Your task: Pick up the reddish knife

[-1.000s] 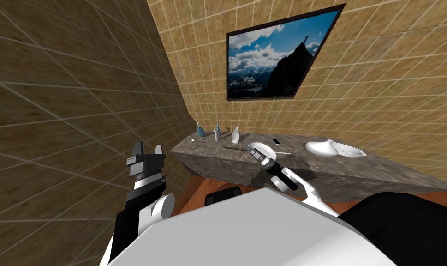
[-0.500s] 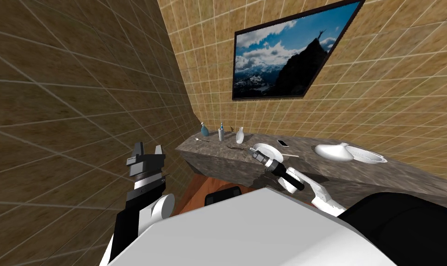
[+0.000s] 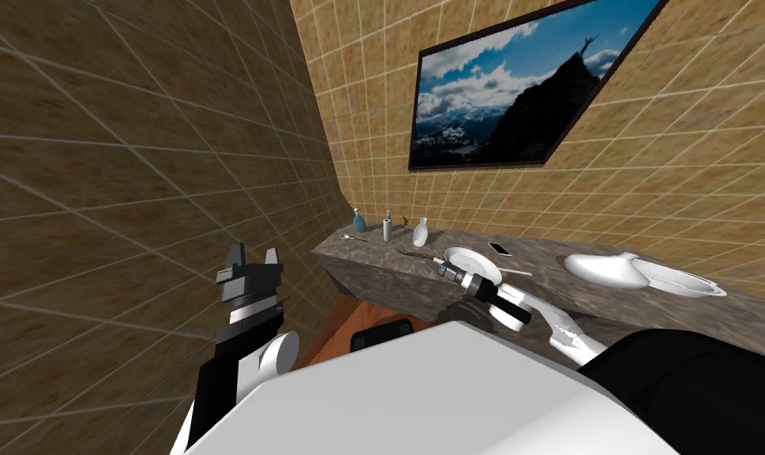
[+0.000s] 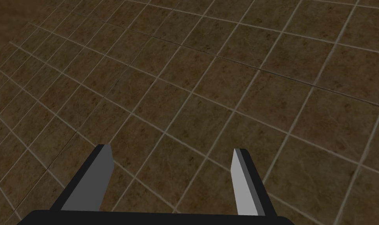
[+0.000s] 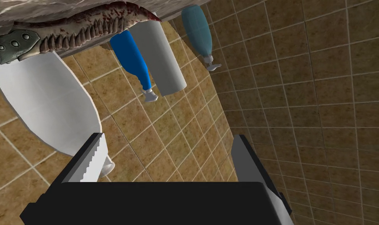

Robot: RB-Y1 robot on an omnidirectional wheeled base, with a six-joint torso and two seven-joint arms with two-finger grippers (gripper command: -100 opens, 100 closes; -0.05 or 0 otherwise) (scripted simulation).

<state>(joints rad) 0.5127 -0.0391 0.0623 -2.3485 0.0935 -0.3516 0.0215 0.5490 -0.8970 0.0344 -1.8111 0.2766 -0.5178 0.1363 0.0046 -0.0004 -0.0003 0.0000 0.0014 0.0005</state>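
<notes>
Just now the reddish knife lies lengthwise along the bench's front edge near the left end, directly ahead of the right pincer, fingers apart. The left pincer, likewise apart, hangs well away.

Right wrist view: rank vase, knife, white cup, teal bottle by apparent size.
1. vase
2-3. knife and white cup: too close to rank; knife runs off the edge
4. teal bottle, farthest back
</notes>
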